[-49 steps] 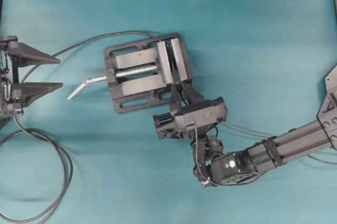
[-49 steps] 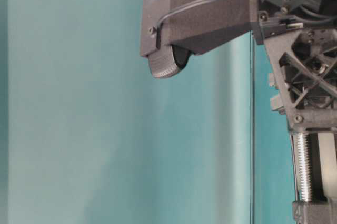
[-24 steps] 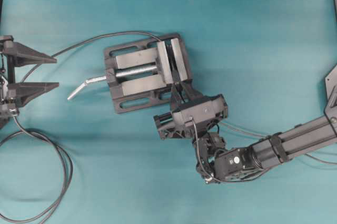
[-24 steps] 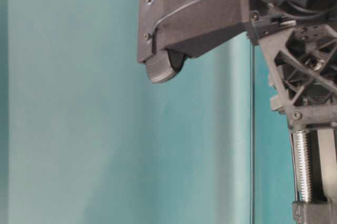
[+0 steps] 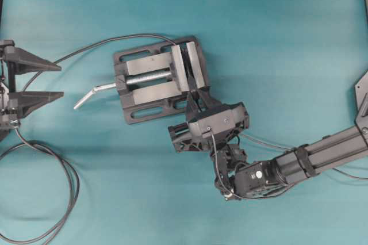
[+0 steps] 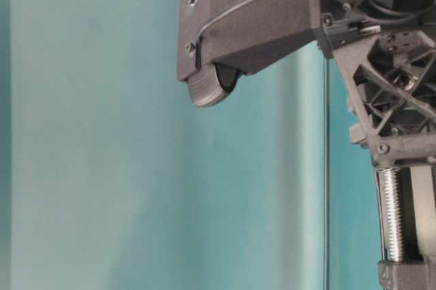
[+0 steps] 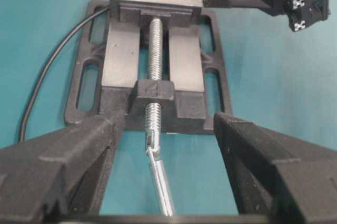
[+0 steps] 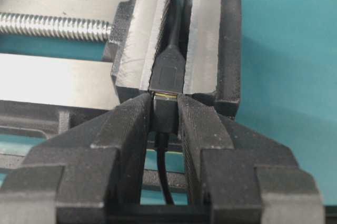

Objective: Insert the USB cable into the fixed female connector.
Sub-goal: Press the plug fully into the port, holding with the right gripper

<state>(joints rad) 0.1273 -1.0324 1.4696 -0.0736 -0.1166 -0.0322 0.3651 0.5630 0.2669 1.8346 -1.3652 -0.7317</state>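
Note:
The USB cable's plug (image 8: 164, 114) sits between the fingers of my right gripper (image 8: 164, 102), which is shut on it. Its thin black cable (image 8: 165, 176) runs back between the fingers. Only a thin sliver of the metal tip (image 8: 164, 95) shows where the plug meets the fixed female connector (image 8: 168, 74). The connector is clamped between the plates of the vise (image 8: 131, 40). In the overhead view my right gripper (image 5: 194, 96) is at the vise's (image 5: 155, 78) near side. My left gripper (image 5: 54, 79) is open and empty at the far left, also in its wrist view (image 7: 167, 125).
The vise's bent silver handle (image 5: 92, 94) points toward my left gripper and shows in the left wrist view (image 7: 160, 182). The connector's thin lead (image 5: 115, 39) arcs from the vise to the left. A thicker looped black cable (image 5: 66, 179) lies at the front left.
My left gripper has drawn back slightly to the left. My right wrist has shifted a little while the fingers stay at the vise with the plug.

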